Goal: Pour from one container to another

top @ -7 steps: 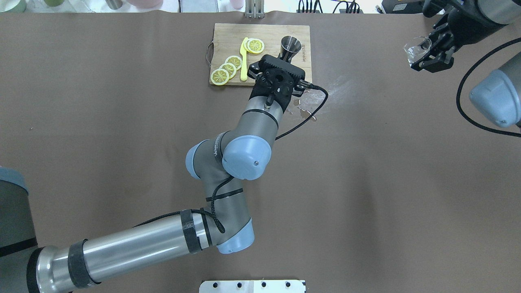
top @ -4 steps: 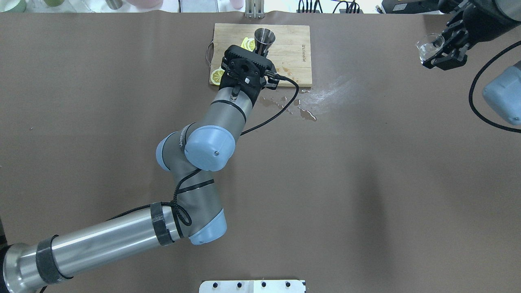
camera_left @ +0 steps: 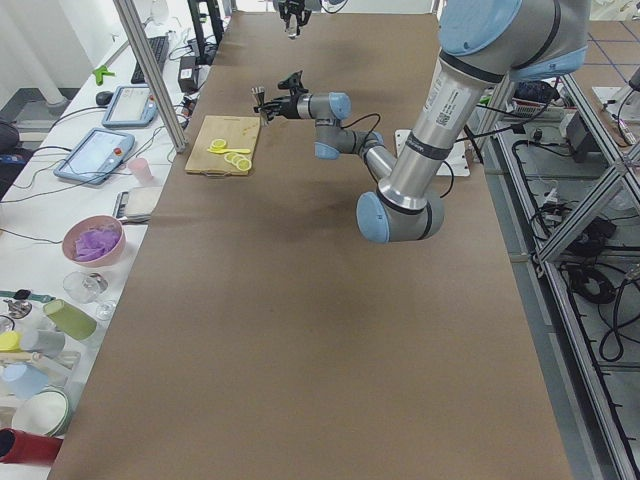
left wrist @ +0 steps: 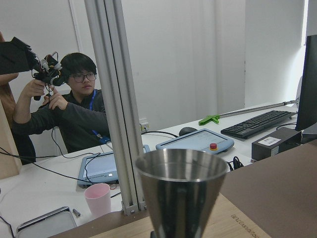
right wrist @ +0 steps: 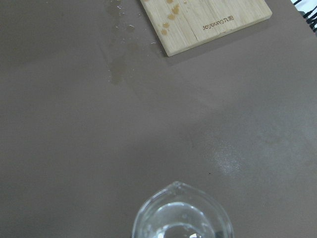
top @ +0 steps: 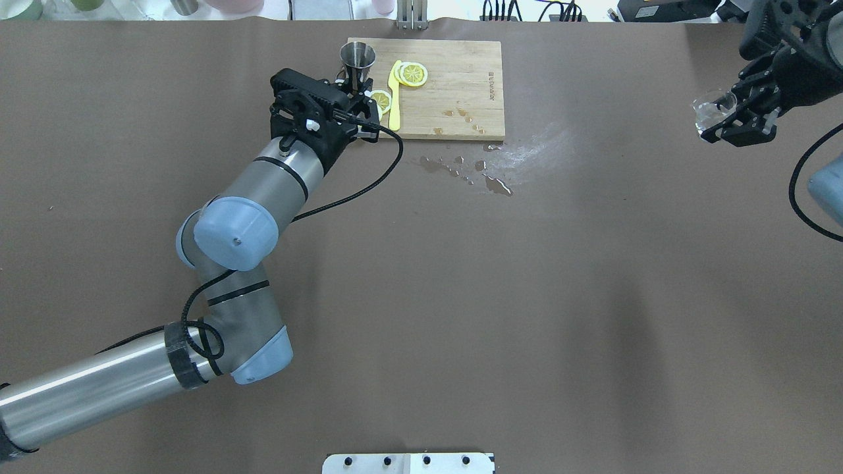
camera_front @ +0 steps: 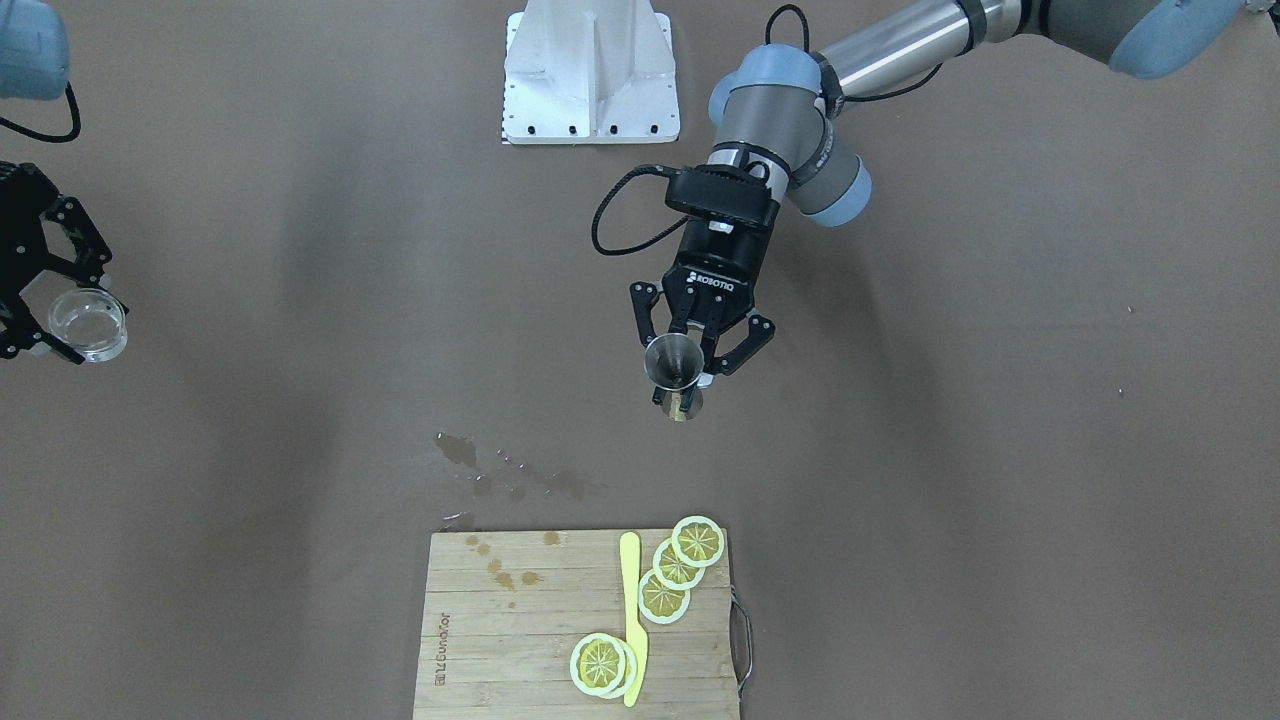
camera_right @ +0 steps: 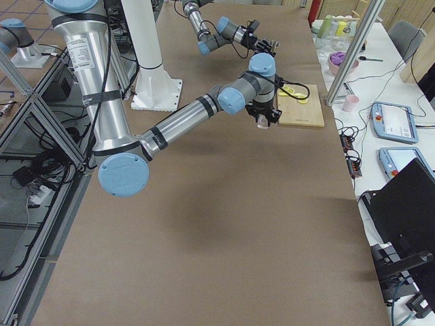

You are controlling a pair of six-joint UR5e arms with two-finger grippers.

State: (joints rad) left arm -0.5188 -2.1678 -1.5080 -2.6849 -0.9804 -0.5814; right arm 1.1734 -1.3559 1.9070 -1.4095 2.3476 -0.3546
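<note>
My left gripper (camera_front: 690,365), clamped on the upright steel jigger (camera_front: 676,372), stands well apart from the glass beaker (camera_front: 88,324) clasped in my right gripper (top: 718,120), far to its right.

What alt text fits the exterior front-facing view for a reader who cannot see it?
The left gripper holds a steel jigger over the brown table. At the left edge the right gripper holds a clear glass cup; below, a cutting board carries lemon slices and a yellow knife, with spilled drops nearby.
</note>
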